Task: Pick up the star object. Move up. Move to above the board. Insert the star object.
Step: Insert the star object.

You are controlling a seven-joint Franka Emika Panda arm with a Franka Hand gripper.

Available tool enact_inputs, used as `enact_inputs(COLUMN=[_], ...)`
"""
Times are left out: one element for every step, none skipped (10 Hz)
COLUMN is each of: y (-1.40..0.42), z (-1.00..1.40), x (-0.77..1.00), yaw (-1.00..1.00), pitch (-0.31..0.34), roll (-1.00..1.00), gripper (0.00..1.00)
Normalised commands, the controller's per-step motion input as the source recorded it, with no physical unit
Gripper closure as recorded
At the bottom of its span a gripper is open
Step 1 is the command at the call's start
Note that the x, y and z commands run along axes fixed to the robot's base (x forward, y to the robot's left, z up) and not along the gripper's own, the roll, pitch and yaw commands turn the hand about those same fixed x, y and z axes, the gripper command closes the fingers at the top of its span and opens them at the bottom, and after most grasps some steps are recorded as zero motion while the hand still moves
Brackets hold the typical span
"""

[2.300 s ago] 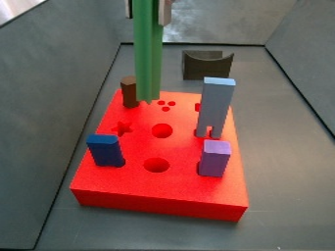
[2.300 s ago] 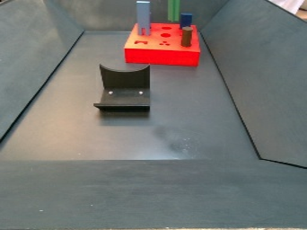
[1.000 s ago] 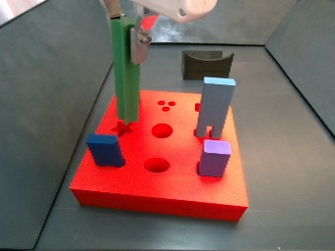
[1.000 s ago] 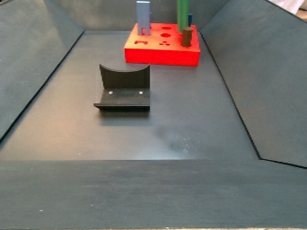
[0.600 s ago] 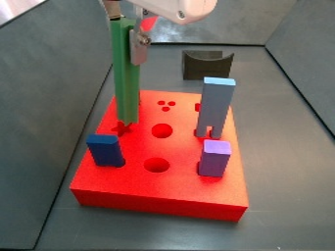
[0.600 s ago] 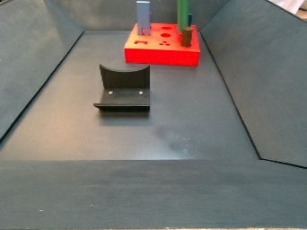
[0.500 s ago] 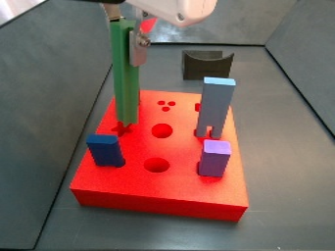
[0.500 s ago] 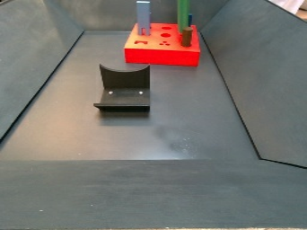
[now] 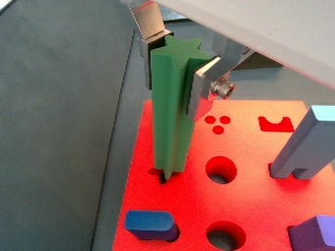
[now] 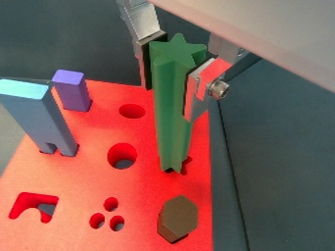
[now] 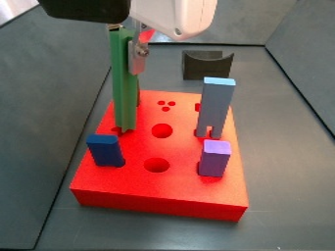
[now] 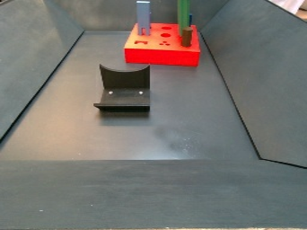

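Gripper (image 9: 177,61) clamps the top of the green star object (image 9: 174,118), whose foot is just at the star hole in the red board (image 9: 256,201), on its left side. Rigid, light-looking and long; a high grip risks tilt.

Enclosure: dark grey matte floor (image 12: 156,126), faintly scuffed at centre; sloping dark grey side walls (image 12: 36,63). Black fixture (image 12: 122,87) standing mid-floor. Even, soft lighting.
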Motion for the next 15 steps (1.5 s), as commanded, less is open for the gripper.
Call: enact_inputs(y=[-0.01,0.00,0.00,0.00,0.00,0.00,0.00,0.00,-0.01,-0.06,-0.05,-0.04,-0.02,0.00,0.00], z=[-0.07,-0.03,-0.01,0.00,-0.01,-0.01,-0.01,-0.01,-0.05,-0.08,-0.10,-0.11,-0.13,-0.19,-0.37], x=[0.00,-0.03,-0.02,-0.02,-0.07,-0.08,-0.10,-0.07,-0.02,-0.01,0.00,0.00,0.00,0.00,0.00], yaw=[0.00,0.00,0.00,0.00,0.00,0.00,0.00,0.00,0.00,-0.03,-0.04,-0.03,-0.02,-0.01,0.00], pitch=[0.000,0.000,0.000,0.000,0.000,0.000,0.000,0.000,0.000,0.000,-0.014,-0.027,-0.026,-0.059,-0.100], roll=[0.00,0.00,0.00,0.00,0.00,0.00,0.00,0.00,0.00,0.00,-0.01,-0.01,0.00,-0.01,-0.04], gripper=[1.00,1.00,1.00,1.00,1.00,1.00,1.00,1.00,1.00,1.00,1.00,1.00,1.00,1.00,1.00])
